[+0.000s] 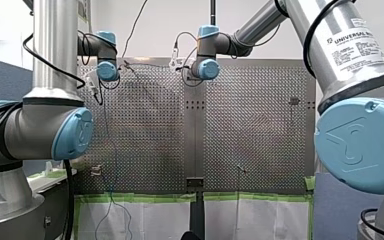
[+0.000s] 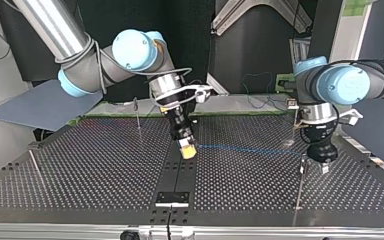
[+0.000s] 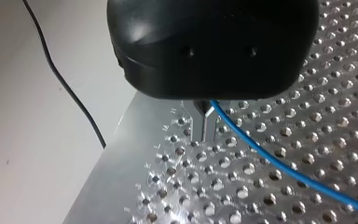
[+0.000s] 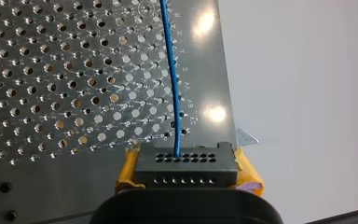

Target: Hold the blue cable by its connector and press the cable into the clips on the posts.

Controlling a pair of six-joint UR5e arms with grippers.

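One cable (image 4: pixel 171 70), one connector (image 4: pixel 186 163), four posts (image 2: pixel 138 120)

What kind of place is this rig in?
Likely a robotics lab test cell: two UR5e arms, my right arm and my left arm, work over a perforated table, with a blue cable and its connector above it.

Blue cable (image 4: pixel 172 84); black connector (image 4: pixel 186 165); yellow pads (image 4: pixel 127 171); silver perforated table (image 1: pixel 250 125); green tape (image 1: pixel 140 197) edging.

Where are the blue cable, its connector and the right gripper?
blue cable (image 4: pixel 171 70): right wrist view, mid-span over the table.
connector (image 4: pixel 186 169): right wrist view, its holed black face.
right gripper (image 2: pixel 188 151): top view, between its yellow pads.
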